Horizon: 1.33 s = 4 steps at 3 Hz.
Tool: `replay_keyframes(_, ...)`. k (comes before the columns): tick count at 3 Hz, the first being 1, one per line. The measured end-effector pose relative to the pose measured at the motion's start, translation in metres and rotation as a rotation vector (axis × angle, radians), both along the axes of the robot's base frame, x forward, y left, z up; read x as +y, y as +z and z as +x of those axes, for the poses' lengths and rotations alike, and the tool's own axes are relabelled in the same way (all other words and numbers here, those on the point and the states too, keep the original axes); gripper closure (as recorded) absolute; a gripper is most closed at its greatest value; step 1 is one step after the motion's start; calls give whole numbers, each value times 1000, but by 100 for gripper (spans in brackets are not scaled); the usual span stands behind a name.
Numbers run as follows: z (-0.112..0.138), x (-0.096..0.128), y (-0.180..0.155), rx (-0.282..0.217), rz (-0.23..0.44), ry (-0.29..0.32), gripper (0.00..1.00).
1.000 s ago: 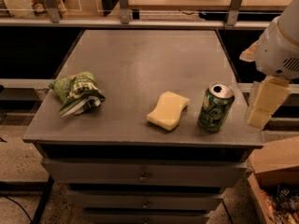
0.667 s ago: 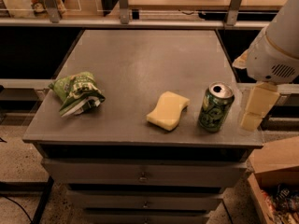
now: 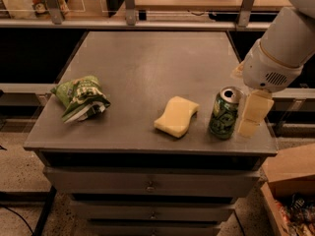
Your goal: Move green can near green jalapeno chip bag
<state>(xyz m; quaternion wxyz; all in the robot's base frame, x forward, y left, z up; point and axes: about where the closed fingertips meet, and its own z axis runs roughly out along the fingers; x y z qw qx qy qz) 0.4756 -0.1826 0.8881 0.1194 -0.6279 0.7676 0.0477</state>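
Camera view: we see the green can [image 3: 224, 113] upright at the counter's [image 3: 147, 63] front right. Our tool [image 3: 252, 117] hangs just right of it; it is open. The green jalapeno chip bag [image 3: 80, 97] lies far left.

Green can [image 3: 225, 113]: dark green, yellow-green swirls, silver top. Green jalapeno chip bag [image 3: 80, 97]: green, white lettering. Sponge [image 3: 176, 116]: pale yellow. Table [image 3: 147, 58]: grey. Gripper [image 3: 249, 123]: cream, just right of can.
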Motion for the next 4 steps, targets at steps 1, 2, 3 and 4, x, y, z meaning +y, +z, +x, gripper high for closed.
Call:
replay_keyframes(1, 5, 9, -4, 17, 22, 6, 18)
replay_keyframes(2, 8, 17, -4, 31, 44, 9, 41)
replay_keyframes(3, 8, 18, -4, 27, 44, 9, 64)
replay_keyframes(4, 9, 19, -3, 23, 44, 10, 87)
